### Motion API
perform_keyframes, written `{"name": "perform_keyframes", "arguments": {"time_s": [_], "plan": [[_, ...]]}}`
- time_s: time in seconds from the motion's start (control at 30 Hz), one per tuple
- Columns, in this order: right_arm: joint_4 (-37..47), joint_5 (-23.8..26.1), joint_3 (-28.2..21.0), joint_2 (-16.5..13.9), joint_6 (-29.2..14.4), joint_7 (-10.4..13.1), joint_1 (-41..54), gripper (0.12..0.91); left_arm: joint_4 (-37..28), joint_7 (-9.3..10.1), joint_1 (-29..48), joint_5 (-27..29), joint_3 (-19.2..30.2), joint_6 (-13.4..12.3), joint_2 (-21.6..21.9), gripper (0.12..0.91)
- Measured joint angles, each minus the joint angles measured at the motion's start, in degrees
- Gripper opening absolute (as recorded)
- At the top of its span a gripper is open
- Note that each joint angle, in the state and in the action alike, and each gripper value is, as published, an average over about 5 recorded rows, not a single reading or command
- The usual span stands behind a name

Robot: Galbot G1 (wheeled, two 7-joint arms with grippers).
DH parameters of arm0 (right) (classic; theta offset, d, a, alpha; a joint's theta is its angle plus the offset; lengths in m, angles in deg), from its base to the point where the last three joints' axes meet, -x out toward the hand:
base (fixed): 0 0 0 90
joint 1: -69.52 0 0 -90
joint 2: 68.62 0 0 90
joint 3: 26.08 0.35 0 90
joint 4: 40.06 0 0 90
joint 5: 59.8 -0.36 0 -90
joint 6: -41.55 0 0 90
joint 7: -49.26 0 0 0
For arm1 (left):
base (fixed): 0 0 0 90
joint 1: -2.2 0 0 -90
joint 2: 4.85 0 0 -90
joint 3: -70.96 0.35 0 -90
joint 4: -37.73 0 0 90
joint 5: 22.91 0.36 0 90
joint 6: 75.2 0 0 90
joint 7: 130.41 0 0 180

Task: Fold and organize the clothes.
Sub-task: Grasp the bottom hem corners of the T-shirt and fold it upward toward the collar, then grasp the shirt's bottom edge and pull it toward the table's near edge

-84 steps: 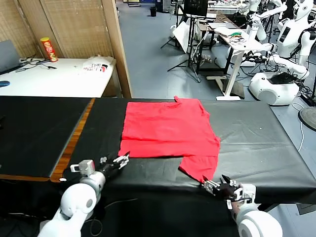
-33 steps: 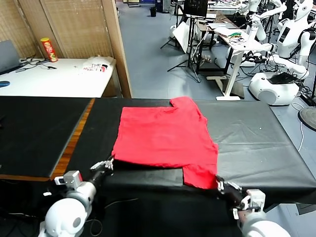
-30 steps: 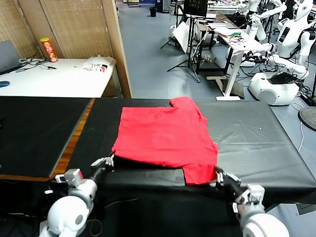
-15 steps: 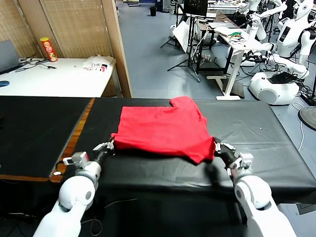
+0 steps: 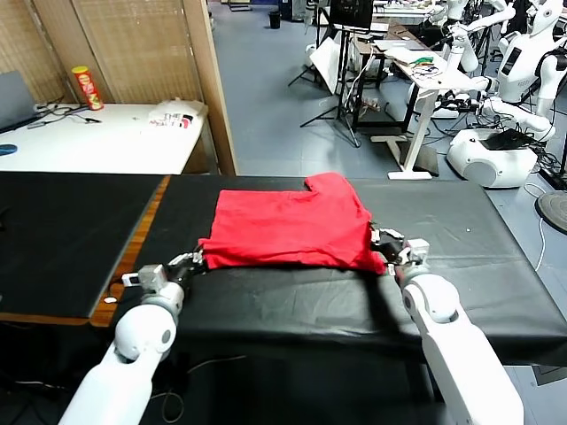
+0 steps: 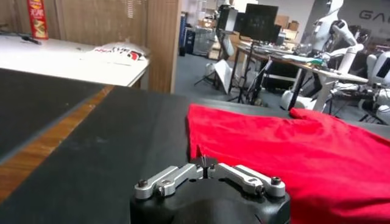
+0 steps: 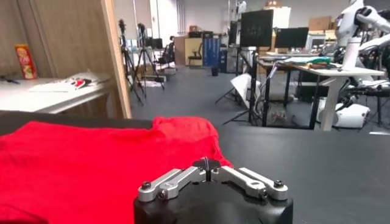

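The clothes are one bright red T-shirt (image 5: 288, 226) lying on the black table (image 5: 292, 305), its near part doubled over so it forms a short wide band with a sleeve at the far side. My left gripper (image 5: 193, 259) is at its near left corner, and the left wrist view shows the gripper (image 6: 205, 162) shut, tips against the red cloth (image 6: 292, 146). At the near right corner, my right gripper (image 5: 381, 241) is shut too, and the right wrist view has the gripper (image 7: 207, 163) at the shirt's edge (image 7: 91, 158).
A second black-topped table (image 5: 62, 230) with a wooden edge strip adjoins on the left. Behind it stands a white table (image 5: 97, 142) with a red can (image 5: 87, 88), and a wooden partition (image 5: 208, 80). Other robots (image 5: 518, 80) and desks fill the back right.
Both grippers have moved away from the table's front edge towards the far side, carrying the shirt's near hem with them. The shirt now lies folded shorter.
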Motion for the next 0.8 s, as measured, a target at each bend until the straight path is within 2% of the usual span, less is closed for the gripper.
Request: {"name": "perform_keyframes", "arguments": {"time_s": [0.1, 0.2, 0.3, 0.4, 0.47, 0.67, 0.8], "plan": [[-3.4, -0.7, 1.1, -1.4, 1.3, 0.0, -2.5, 0.588, -0.4, 0.03, 0.6, 0.0, 0.1, 0.2, -0.2, 0.254], [-6.6, -0.1, 2.2, -2.9, 2.0, 0.0, -5.6, 0.728, -0.6, 0.06, 0.6, -0.1, 0.0, 0.5, -0.3, 0.422], [-8.9, 1.0, 3.1, -3.7, 2.3, -0.2, -8.7, 0.788, -0.4, -0.11, 0.1, -0.2, -0.1, 0.8, -0.2, 0.59], [-10.5, 1.7, 3.7, -3.9, 2.5, -0.3, -11.3, 0.797, 0.1, -0.48, -0.7, -0.7, -0.3, 1.4, -0.2, 0.732], [-11.2, 2.1, 3.8, -4.0, 2.5, -0.4, -12.8, 0.798, 0.5, -0.63, -1.3, -1.6, -0.5, 1.9, -0.1, 0.78], [-11.5, 3.1, 3.7, -3.5, 2.4, -0.5, -14.9, 0.762, 1.4, -1.52, -3.0, -3.9, -1.4, 3.2, -0.1, 0.798], [-11.5, 3.7, 3.5, -3.2, 2.2, -0.5, -15.3, 0.664, 1.0, -1.72, -3.4, -4.5, -1.6, 3.4, -0.2, 0.798]]}}
